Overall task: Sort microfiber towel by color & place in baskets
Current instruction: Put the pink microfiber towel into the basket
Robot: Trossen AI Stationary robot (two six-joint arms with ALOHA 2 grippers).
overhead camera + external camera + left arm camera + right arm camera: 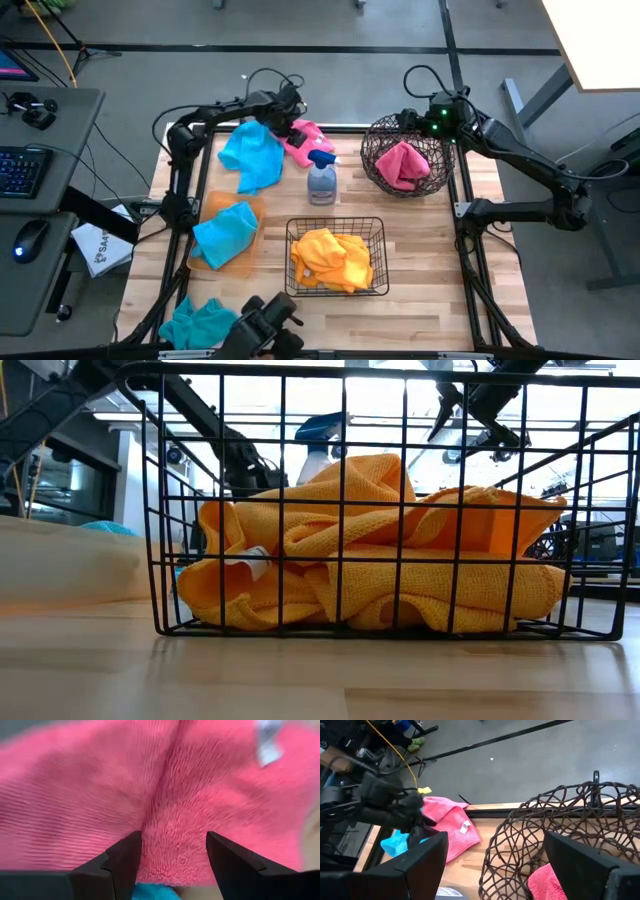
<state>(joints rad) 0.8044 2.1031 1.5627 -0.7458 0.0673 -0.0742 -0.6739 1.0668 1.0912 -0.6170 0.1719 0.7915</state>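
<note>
My left gripper (297,129) is open at the table's far edge, low over a pink towel (312,141). In the left wrist view its fingers stand either side of a raised fold (172,820) of that pink towel. A teal towel (252,155) lies beside it. My right gripper (495,865) is open and empty above the far rim of the round wire basket (380,135), which holds a pink towel (402,166). Orange towels (332,258) fill the black rectangular basket (337,222). The orange tray (212,202) holds a teal towel (226,233). My left gripper comes at the pink towel from above, and its open fingers (125,860) straddle a raised fold (170,835) in the cloth. The towel lies on the table. I cannot tell whether the fingertips touch the cloth.
A grey spray bottle (322,181) with a blue trigger stands mid-table between the pink towel and the rectangular basket. Another teal towel (195,322) lies at the near left corner. A dark robot arm's end reaches in over the near edge.
</note>
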